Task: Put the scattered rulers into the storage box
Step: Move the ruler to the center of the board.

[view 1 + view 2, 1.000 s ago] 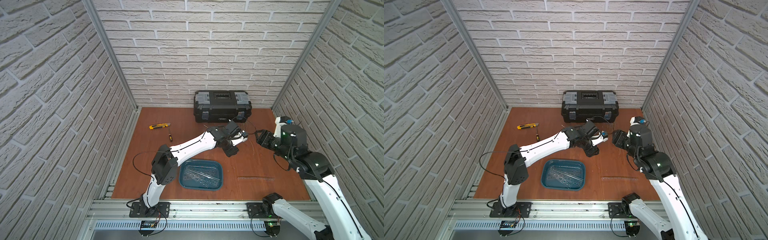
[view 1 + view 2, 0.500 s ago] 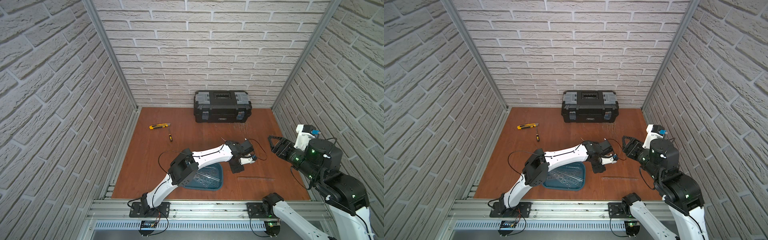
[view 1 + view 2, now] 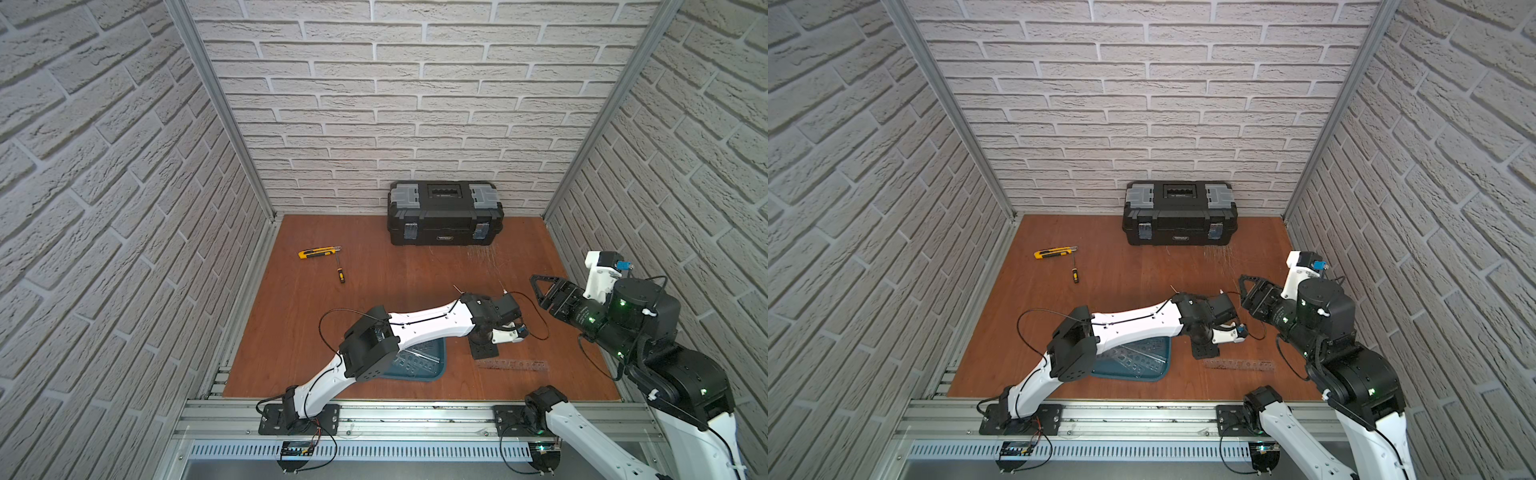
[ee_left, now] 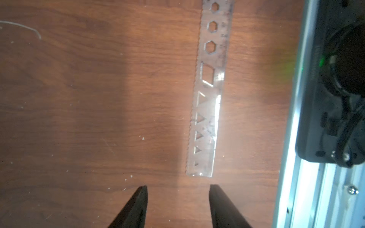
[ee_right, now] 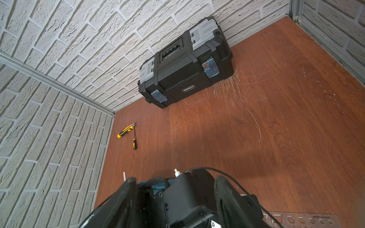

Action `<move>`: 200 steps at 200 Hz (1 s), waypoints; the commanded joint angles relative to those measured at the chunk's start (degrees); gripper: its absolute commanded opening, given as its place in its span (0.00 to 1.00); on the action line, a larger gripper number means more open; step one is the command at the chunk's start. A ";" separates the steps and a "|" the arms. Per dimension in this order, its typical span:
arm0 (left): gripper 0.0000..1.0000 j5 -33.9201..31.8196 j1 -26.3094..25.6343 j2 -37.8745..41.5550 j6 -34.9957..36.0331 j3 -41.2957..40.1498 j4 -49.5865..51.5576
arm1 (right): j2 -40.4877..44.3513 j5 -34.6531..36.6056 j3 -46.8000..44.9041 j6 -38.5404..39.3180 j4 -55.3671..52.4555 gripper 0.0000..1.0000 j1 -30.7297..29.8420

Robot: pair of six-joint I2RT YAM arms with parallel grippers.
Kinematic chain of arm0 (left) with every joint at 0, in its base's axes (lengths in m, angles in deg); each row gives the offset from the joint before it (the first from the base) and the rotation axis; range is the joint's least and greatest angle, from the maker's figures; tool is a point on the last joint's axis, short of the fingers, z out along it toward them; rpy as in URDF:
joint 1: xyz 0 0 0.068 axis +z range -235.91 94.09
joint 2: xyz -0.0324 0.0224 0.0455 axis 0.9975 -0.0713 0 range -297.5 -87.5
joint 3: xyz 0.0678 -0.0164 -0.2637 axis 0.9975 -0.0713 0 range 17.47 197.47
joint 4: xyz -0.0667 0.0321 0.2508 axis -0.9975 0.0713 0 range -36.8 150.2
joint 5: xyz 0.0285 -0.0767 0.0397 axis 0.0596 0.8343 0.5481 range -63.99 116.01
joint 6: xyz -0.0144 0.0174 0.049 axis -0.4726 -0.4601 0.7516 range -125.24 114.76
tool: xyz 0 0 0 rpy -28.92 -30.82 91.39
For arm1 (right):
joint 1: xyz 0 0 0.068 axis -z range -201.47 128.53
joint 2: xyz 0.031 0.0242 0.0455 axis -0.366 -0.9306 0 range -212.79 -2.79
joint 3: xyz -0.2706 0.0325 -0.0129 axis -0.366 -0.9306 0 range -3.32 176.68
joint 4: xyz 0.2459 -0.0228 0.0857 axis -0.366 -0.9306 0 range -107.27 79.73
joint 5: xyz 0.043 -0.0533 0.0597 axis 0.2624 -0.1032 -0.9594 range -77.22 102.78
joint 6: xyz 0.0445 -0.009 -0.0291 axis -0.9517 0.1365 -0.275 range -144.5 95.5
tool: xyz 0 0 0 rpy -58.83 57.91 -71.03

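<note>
One clear ruler [image 3: 511,365] [image 3: 1239,365] lies flat near the table's front right. My left gripper [image 3: 484,351] [image 3: 1204,351] points down just left of its end. In the left wrist view the ruler [image 4: 207,98] stretches away from the open, empty left gripper [image 4: 177,189], its near end just beyond the fingertips. The teal storage box [image 3: 440,370] [image 3: 1165,365] sits left of that, half hidden under my left arm, with rulers [image 3: 419,360] inside. My right gripper [image 3: 540,291] [image 5: 173,181] hangs open and empty above the table's right side.
A black toolbox [image 3: 444,216] [image 5: 185,65] stands against the back wall. A yellow utility knife [image 3: 318,252] and a small screwdriver [image 3: 340,272] lie at the back left. The right arm's base [image 4: 335,88] and the front rail border the ruler.
My left arm swung from the table's middle toward the front right and came down beside the loose ruler. My right arm pulled back to the right and rose.
</note>
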 commanded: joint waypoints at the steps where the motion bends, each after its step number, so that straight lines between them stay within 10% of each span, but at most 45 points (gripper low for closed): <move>1: 0.55 -0.44 -1.48 -2.29 1.73 1.62 0.61 | 0.75 -0.71 0.69 -0.27 0.58 0.67 -0.03; 200: 0.57 0.52 -1.49 -7.08 2.43 3.00 -0.09 | 0.82 -1.50 -0.54 -1.15 1.76 0.67 0.01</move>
